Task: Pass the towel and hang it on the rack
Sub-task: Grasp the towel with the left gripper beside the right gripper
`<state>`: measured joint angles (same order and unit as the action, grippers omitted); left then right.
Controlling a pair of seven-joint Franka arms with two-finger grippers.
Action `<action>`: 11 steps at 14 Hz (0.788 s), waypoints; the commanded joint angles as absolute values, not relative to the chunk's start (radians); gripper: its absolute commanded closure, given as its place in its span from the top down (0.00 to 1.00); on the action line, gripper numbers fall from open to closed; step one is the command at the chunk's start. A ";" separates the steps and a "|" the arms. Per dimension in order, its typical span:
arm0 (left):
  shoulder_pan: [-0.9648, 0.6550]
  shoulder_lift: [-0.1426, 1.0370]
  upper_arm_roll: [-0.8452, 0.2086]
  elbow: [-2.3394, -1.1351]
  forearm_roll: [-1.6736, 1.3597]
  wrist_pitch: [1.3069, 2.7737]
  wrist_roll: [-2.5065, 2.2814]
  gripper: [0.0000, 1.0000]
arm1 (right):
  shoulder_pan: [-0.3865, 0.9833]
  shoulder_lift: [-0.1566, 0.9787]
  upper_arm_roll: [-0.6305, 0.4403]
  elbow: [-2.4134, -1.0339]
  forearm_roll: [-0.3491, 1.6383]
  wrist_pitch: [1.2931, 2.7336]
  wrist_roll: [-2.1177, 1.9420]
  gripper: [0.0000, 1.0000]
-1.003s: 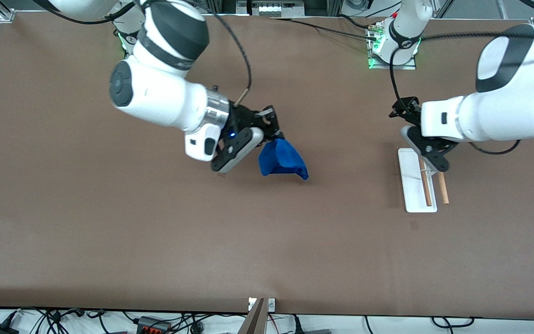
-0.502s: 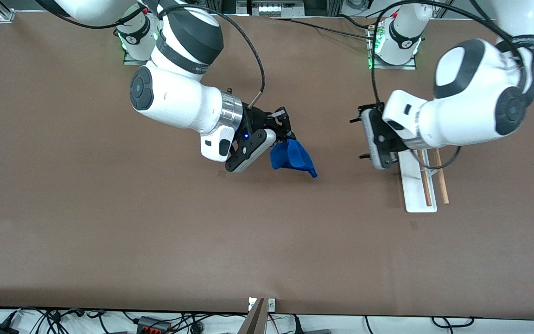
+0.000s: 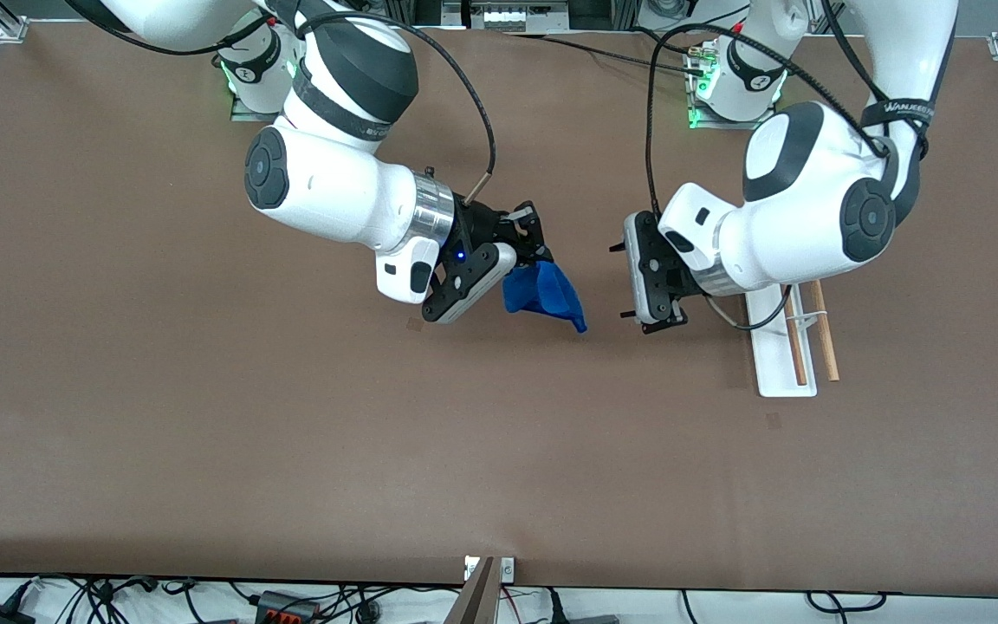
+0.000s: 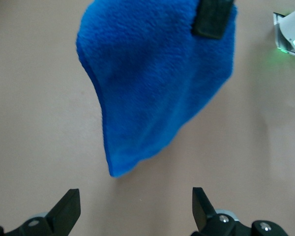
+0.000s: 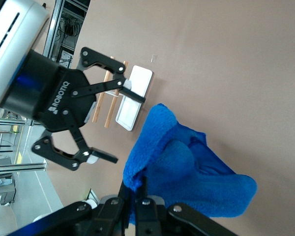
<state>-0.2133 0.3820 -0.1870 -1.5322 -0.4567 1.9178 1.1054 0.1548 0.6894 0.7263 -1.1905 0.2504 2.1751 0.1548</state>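
Handover step: right gripper (image 3: 532, 251) clamped on towel (image 3: 544, 296) mid-table; left gripper (image 3: 629, 282) jaws apart, facing it. Next: close on free edge.

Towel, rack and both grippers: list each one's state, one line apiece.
towel: bunched, hanging from the right gripper, clear of the rack.
rack: upright near the left arm's end, both rods bare.
right gripper: shut on the towel, over mid-table.
left gripper: open, facing the towel, not touching it.
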 commanded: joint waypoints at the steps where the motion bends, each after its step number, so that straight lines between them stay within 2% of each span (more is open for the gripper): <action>1: -0.235 0.422 -0.181 -1.523 -0.472 1.986 1.156 1.00 | 0.152 0.689 0.733 -1.192 0.256 2.183 0.144 0.00; 7: -0.276 0.531 -0.181 -1.404 -0.482 2.033 1.170 1.00 | 0.152 0.687 0.732 -1.193 0.247 2.184 0.141 0.00; 11: -0.290 0.537 -0.183 -1.388 -0.540 2.033 1.170 0.99 | 0.152 0.686 0.732 -1.193 0.218 2.184 0.141 0.00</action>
<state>-0.2793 0.5220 -0.1875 -1.4220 -0.4810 2.0378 1.1459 0.1548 0.6894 0.7262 -1.1905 0.2387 2.1752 0.1504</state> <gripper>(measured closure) 0.000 0.934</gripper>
